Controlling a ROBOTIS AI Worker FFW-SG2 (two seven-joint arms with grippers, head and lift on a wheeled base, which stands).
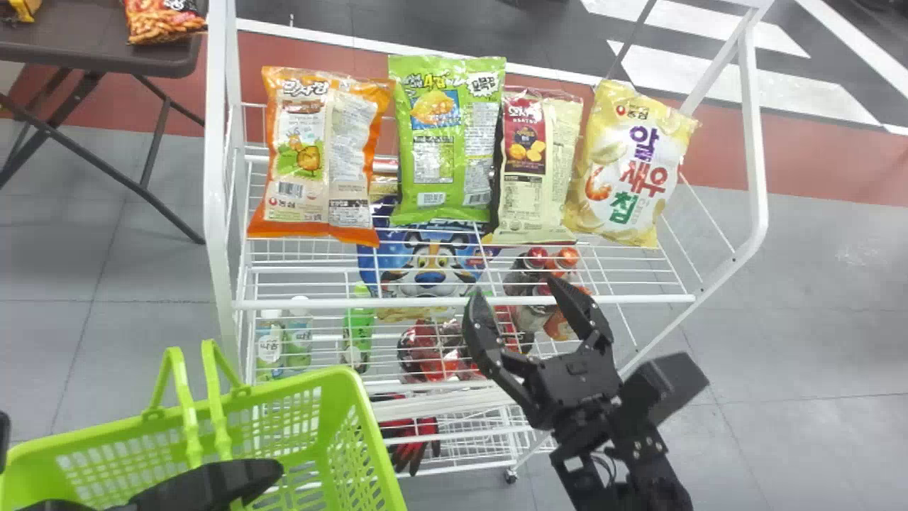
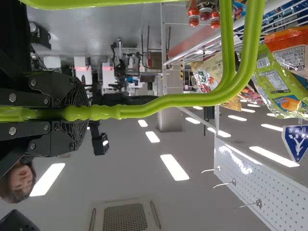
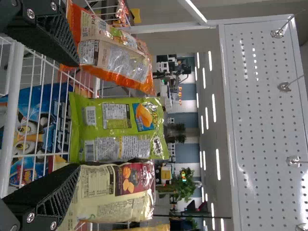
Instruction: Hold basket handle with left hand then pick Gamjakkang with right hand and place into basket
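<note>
The white wire rack (image 1: 454, 304) stands before the robot, with four snack bags propped in a row on its top shelf. The orange bag (image 1: 312, 156), apparently the Gamjakkang, is at the left end of that shelf, upright with a slight lean. Just to its right comes the green bag (image 1: 447, 142), then the maroon and cream bag (image 1: 535, 170), and at the rack's right end the yellow bag (image 1: 631, 167), tilted.

The right gripper (image 1: 518, 289) hangs at the rack's front rail, right of the middle, its fingers spread wide with nothing between them. It is apart from the orange bag.

The green basket (image 1: 340, 426) is in front of the rack, toward its left side. The left gripper (image 1: 213, 482) is over it, fingers clamped on the basket handle (image 2: 168, 102).

Lower in the rack I can see a blue cereal bag (image 1: 429, 266) with a tiger on it, two pale bottles (image 1: 284, 344) at the left, a green bottle (image 1: 358, 326), and red gloves (image 1: 411, 440) further down. Beyond the rack's left side, a dark counter (image 1: 106, 57) carries another snack bag (image 1: 162, 21). A white pegboard (image 3: 264, 120) with hooks rises above the rack's top shelf.
</note>
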